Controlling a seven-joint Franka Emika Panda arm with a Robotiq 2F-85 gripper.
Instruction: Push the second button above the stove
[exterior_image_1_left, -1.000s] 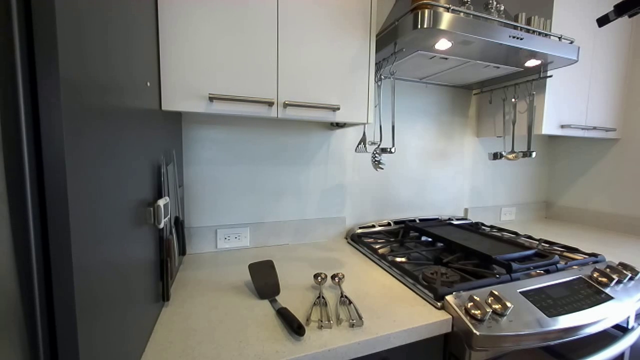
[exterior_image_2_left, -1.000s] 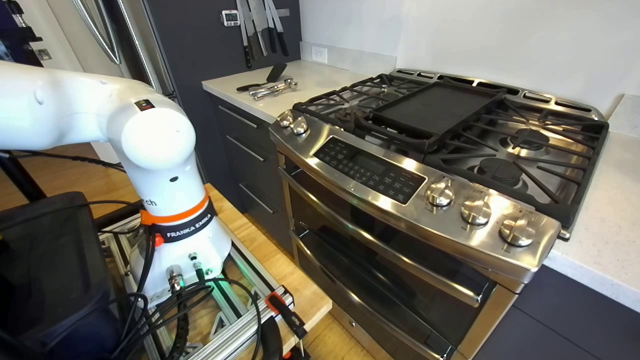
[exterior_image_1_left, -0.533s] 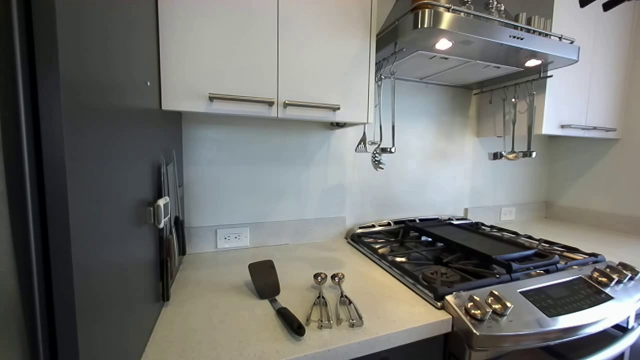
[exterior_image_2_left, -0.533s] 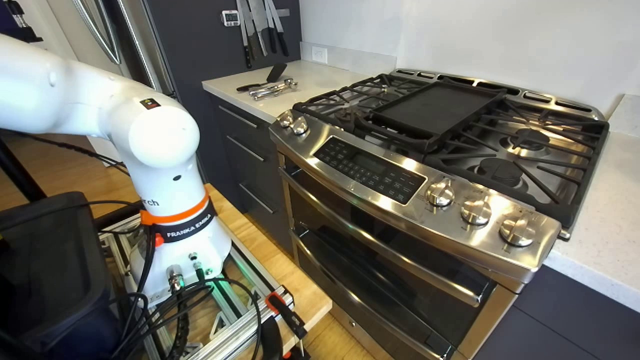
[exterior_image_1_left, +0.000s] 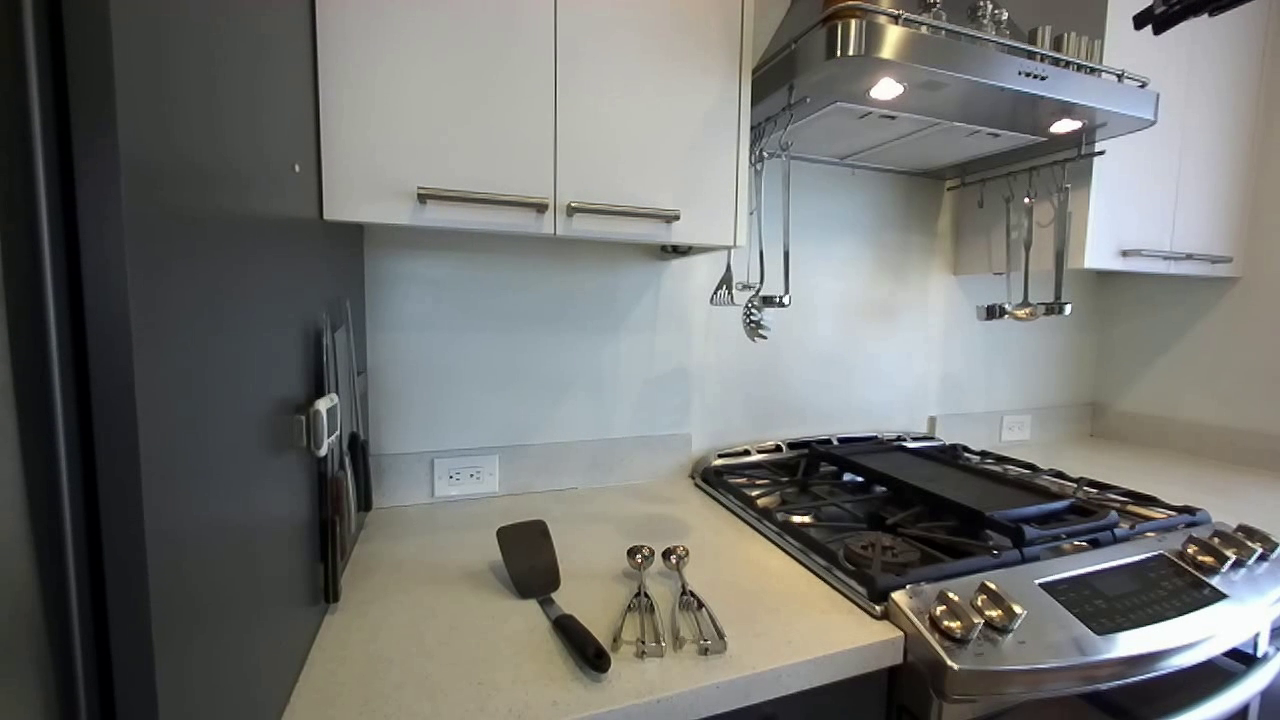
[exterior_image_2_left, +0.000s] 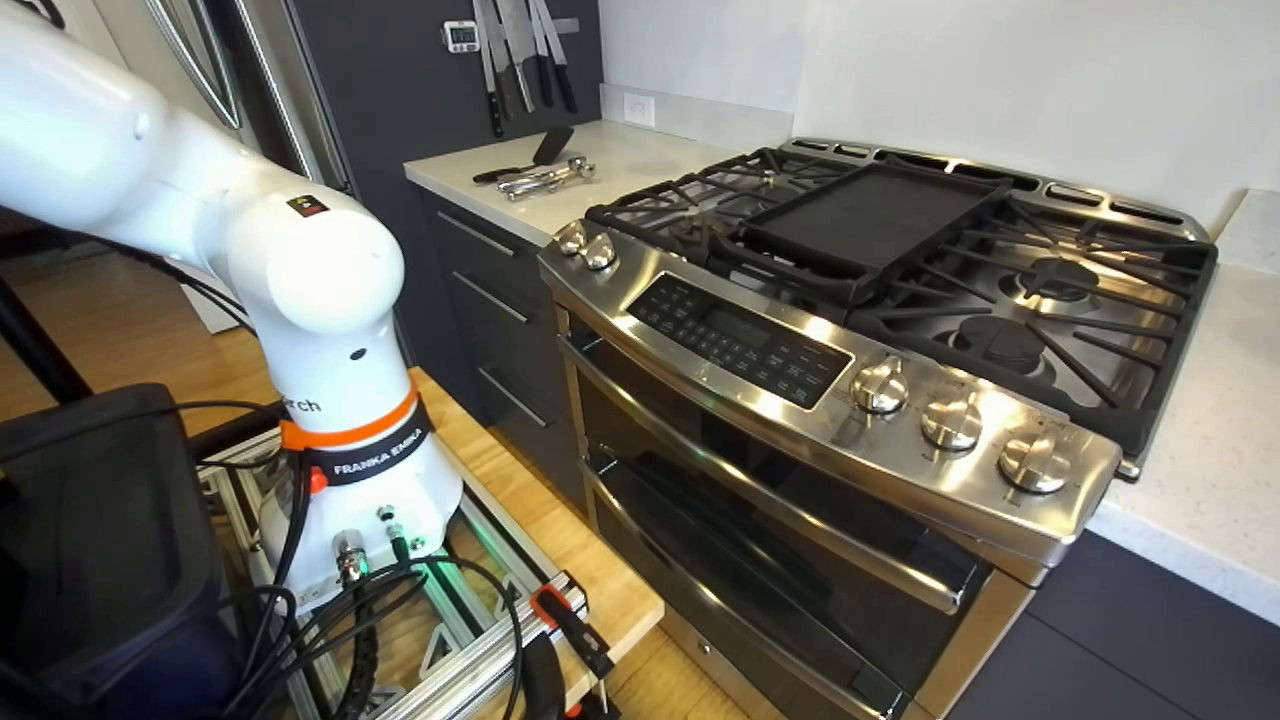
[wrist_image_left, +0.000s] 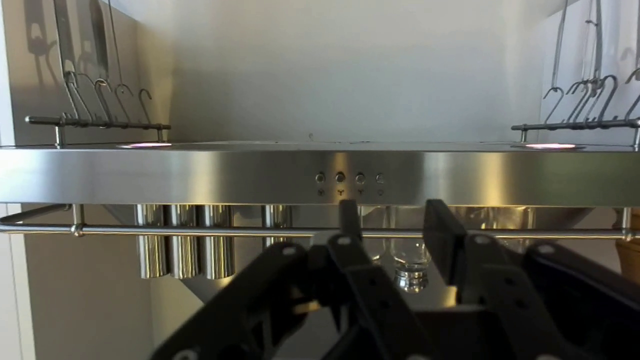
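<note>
in the wrist view, where the scene is shown upside down, the pincer (wrist_image_left: 393, 206) is pointed toward the hood (wrist_image_left: 270, 177), its fingers (wrist_image_left: 445, 245) spread apart with a gap between them. four small buttons (wrist_image_left: 340, 177) are set in a row along the hood's front. behind the hood's rail (wrist_image_left: 247, 231), metal tins (wrist_image_left: 185, 255) and clear glass jars (wrist_image_left: 411, 260) are lined up; the insides of the tins are hidden, and whether the jars are filled cannot be told. the stove (exterior_image_2_left: 840, 430) is seen in both exterior views, set beside the counter (exterior_image_1_left: 430, 640) and below the hood. a black griddle (exterior_image_2_left: 880, 215) is laid across its top. in an exterior view, the drawers (exterior_image_2_left: 490, 275) next to it are closed; the white cupboards (exterior_image_1_left: 650, 110) are closed too, their contents hidden. a spatula (exterior_image_1_left: 532, 565) and two scoops (exterior_image_1_left: 640, 598) are laid on the counter.
</note>
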